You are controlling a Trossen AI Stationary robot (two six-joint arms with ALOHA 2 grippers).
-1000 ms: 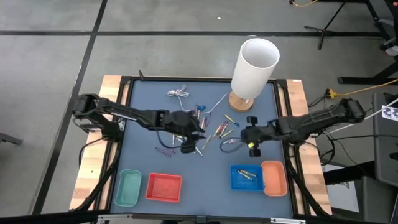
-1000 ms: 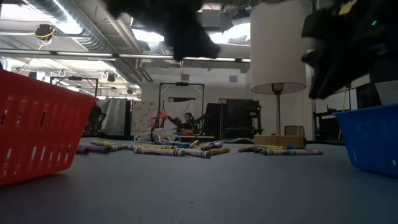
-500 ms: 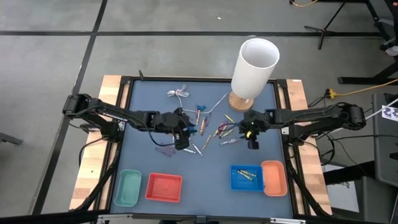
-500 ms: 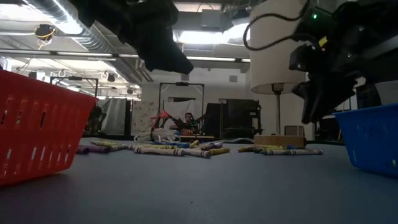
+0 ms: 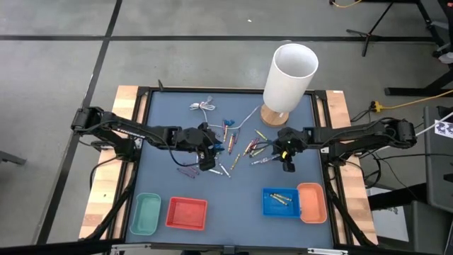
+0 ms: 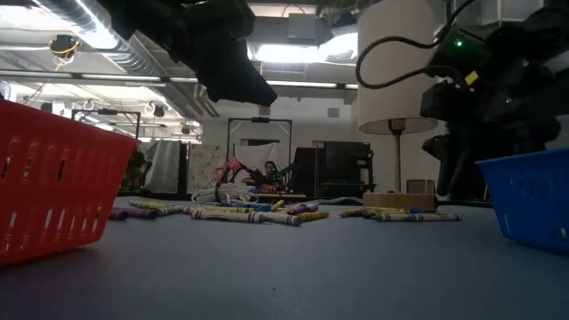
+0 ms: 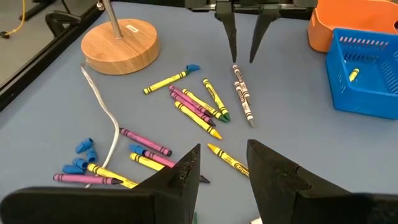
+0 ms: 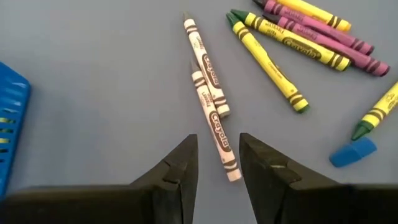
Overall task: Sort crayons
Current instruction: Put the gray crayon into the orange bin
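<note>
Both arms are dark, near-black, built of slim jointed links with rounded housings at the joints and black cables looped alongside. The left gripper (image 7: 225,171) ends in two broad, matte black fingers, wedge-shaped with angular edges. The right gripper (image 8: 216,167) has the same black wedge fingers; seen from the left wrist view they taper to thin points. Just behind the right gripper a small yellow marking and a green light show on the wrist housing.
</note>
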